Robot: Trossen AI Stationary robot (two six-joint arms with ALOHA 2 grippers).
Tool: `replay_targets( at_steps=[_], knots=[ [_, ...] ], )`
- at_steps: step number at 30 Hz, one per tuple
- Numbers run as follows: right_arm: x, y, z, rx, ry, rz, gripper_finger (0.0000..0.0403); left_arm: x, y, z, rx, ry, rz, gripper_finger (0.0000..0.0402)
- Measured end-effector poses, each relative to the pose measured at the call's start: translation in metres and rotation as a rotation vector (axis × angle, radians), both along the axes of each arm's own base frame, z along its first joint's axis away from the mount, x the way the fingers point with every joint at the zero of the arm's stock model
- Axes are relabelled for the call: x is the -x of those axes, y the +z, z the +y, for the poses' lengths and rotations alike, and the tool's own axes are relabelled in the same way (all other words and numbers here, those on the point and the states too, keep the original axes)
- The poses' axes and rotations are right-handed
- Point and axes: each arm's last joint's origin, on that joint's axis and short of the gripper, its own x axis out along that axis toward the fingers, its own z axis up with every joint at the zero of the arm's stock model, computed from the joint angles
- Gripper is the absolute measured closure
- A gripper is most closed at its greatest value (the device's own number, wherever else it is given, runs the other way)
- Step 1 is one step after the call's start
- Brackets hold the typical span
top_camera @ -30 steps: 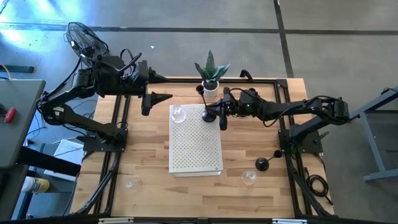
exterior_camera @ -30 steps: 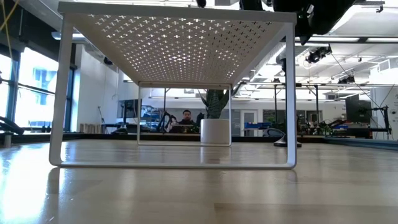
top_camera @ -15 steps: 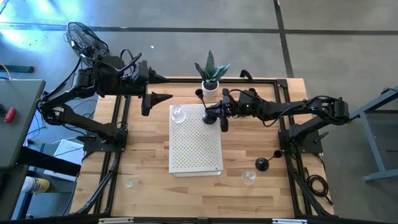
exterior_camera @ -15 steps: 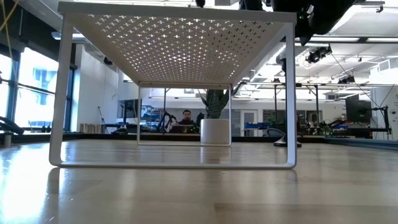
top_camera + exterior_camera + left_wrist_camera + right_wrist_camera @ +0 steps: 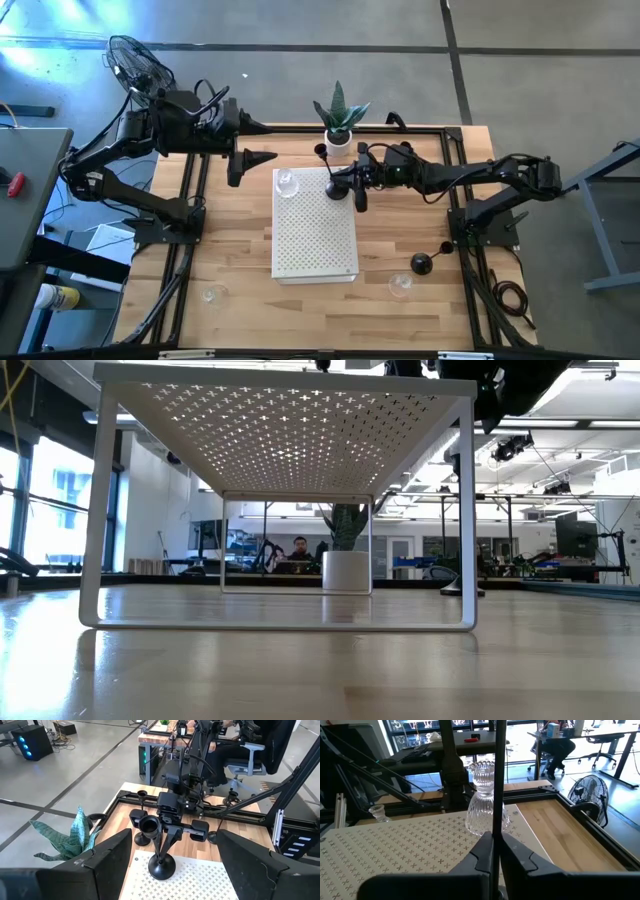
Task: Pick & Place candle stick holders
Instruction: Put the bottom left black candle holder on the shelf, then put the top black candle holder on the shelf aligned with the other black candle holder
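Note:
A white perforated shelf (image 5: 315,235) stands mid-table. On its far right corner stands a black candle stick holder (image 5: 160,865) with a tall thin stem and a cup top (image 5: 149,825); my right gripper (image 5: 342,184) is shut on it. A clear glass holder (image 5: 482,800) sits on the shelf's far left corner. Another black holder (image 5: 322,148) stands on the table right of the shelf's far end, and one more (image 5: 422,264) at the near right. Two glass holders (image 5: 400,285) (image 5: 211,294) rest on the table near its front. My left gripper (image 5: 270,141) hovers open, left of the shelf's far end. My right gripper pinches the black holder's thin stem (image 5: 496,827) between its two fingers, just above the domed base. The fingers (image 5: 172,834) come nearly level from the table's right side and lie across the stem. The holder stands almost upright, its base (image 5: 161,868) on the shelf.
A white pot with a green plant (image 5: 339,135) stands at the table's far edge behind the shelf. Black frame rails (image 5: 190,210) run along both table sides. A person sits in the room behind, seen in the low view (image 5: 300,548).

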Motion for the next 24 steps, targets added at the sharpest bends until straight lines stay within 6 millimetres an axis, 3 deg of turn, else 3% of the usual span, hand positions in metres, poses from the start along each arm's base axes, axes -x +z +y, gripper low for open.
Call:
replay_targets(
  at_steps=[4,14,24],
  knots=[
    [0.0,-0.0001,0.0,-0.017,-0.003,0.0,0.0368,0.0,-0.0002,-0.0001,0.001,-0.002,0.002,0.0115],
    [0.0001,-0.0003,-0.0002,-0.017,-0.012,0.001,0.0273,0.0002,-0.0009,-0.0002,0.003,-0.007,0.009,0.0115],
    [-0.0001,0.0015,-0.0001,-0.058,-0.015,-0.019,0.0212,0.0001,-0.0007,-0.0006,-0.001,-0.022,0.008,0.0115]
  ],
)
